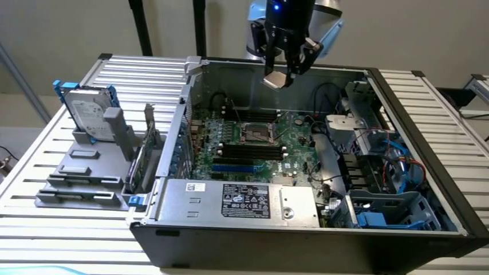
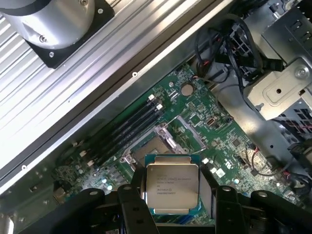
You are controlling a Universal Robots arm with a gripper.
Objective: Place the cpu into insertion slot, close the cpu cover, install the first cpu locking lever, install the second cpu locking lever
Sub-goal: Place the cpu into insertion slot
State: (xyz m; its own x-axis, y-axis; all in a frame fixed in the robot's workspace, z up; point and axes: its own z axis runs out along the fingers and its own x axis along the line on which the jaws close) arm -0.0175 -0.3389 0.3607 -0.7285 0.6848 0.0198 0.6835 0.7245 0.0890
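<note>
**CPU held in the claw above the open case**

The cpu (image 2: 172,187) is clamped between the two dark fingers of the claw (image 2: 173,197), one finger on each opposite edge. Its silver-grey metal face, with small printed lines, is turned toward the wrist camera. In the exterior view the claw (image 1: 283,70) hangs over the far wall of the open computer case (image 1: 229,243). The cpu (image 1: 276,79) at its tip is well above the green board (image 1: 296,143) and touches nothing else.

Below it, the insertion slot (image 1: 256,133) sits bare in the middle of the board, its silver rim showing in the wrist view (image 2: 156,146). The cpu cover (image 2: 191,132) is off the socket, along one of its edges. Long black memory slots (image 1: 248,152) run beside the socket.

A labelled power supply (image 1: 244,200) fills the near side of the case. At the exterior view's left, a hard drive (image 1: 86,114) stands on the slatted worktop (image 1: 46,229).
</note>
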